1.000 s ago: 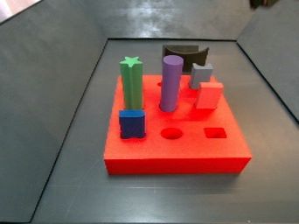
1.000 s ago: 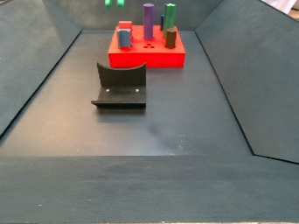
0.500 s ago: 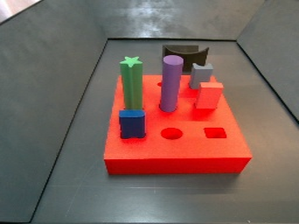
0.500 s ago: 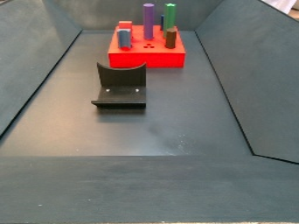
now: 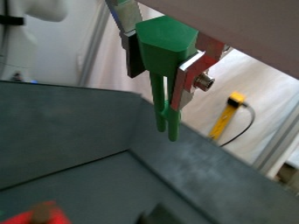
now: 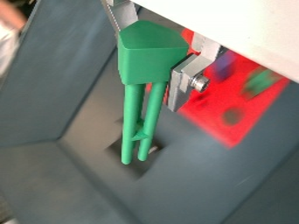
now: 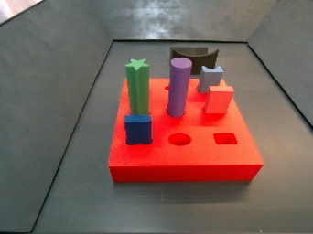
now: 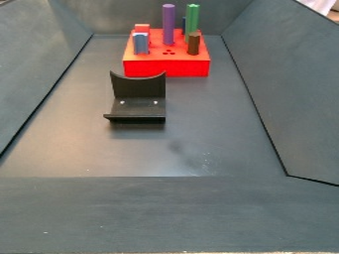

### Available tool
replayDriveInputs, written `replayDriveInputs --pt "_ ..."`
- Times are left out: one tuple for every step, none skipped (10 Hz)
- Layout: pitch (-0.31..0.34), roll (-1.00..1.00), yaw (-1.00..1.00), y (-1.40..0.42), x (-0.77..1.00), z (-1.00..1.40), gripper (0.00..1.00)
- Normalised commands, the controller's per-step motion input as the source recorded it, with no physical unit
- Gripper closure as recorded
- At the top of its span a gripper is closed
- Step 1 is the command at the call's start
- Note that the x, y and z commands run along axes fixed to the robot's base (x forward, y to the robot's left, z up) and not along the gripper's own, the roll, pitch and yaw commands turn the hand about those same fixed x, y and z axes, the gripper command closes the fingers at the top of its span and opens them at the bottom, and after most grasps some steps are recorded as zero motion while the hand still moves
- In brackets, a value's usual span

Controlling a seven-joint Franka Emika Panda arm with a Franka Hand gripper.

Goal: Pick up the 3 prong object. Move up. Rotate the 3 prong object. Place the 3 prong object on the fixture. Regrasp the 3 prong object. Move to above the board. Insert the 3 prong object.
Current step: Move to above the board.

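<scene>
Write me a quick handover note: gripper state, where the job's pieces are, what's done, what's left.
Gripper: out of both side views, shut on the 3 prong object, prongs hanging down.
Fixture: on the floor, nothing on it.
Board: round and square holes open; green star post and purple cylinder seated.
Done: pickup, lift.
Left: rotate, place on fixture, regrasp, insert.

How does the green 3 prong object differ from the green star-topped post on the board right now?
The 3 prong object is clamped in the hand, off the floor; the star post stands upright in the red board. The 3 prong object shows only in both wrist views, the post in both side views. The object's end is three-lobed, the post's a five-point star. Both are green and elongated.
</scene>
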Motion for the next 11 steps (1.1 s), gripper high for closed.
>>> replayDriveInputs --pt "-0.033 -1.0 0.02 -0.82 -0.72 0.04 1.0" --pt "-0.041 -1.0 0.02 -0.5 -0.49 0.02 1.0" --pt "-0.045 -1.0 0.01 -0.21 -0.28 0.02 1.0" --pt "-0.051 -1.0 0.01 -0.1 -0.19 0.01 1.0" --pt "-0.065 -1.0 0.01 -0.04 -0.15 0.0 1.0" --pt "-0.083 -1.0 0.0 0.0 -0.13 0.0 1.0" --pt "-0.096 -1.0 0.0 0.02 -0.12 0.0 1.0" --pt "-0.125 -0.91 0.0 0.04 -0.1 0.0 1.0" --pt "-0.118 -0.68 0.0 0.05 -0.09 0.0 1.0" --pt "-0.103 -0.47 -0.01 0.04 -0.08 0.0 1.0" --pt "-0.07 -0.27 0.0 0.02 -0.06 0.0 1.0"
